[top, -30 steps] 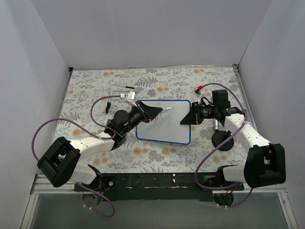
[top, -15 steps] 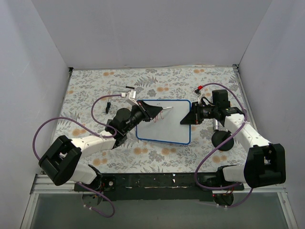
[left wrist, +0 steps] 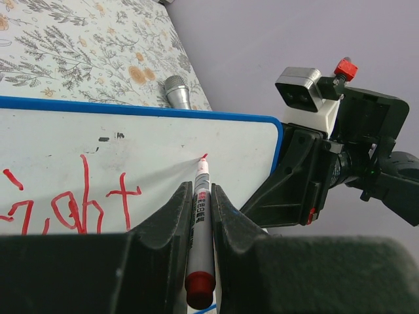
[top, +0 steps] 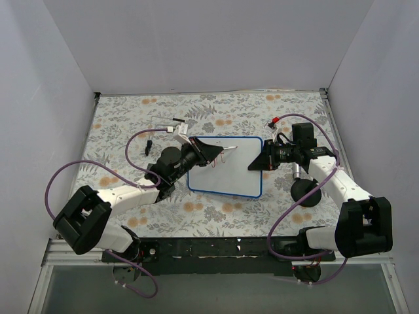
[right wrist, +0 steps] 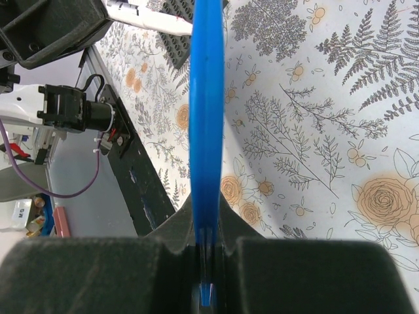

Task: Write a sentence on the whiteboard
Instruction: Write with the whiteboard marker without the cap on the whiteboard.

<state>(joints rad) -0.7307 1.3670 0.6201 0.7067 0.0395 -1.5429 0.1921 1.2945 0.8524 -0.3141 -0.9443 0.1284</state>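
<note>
A floral-patterned cloth (top: 216, 108) covers the table, which is walled in by plain pale panels (top: 196, 46) at the back and both sides. The whiteboard (top: 226, 167) is held up at a tilt over the cloth's centre. The right gripper (right wrist: 207, 243) is clamped on the board's blue right edge. The left gripper (left wrist: 201, 193) is clenched on a red marker (left wrist: 200, 222), whose tip touches the board just right of the sentence (left wrist: 78, 209).

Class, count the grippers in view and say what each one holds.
2. The left gripper is shut on a red marker at the whiteboard; the right gripper clamps the whiteboard's blue rim.
</note>
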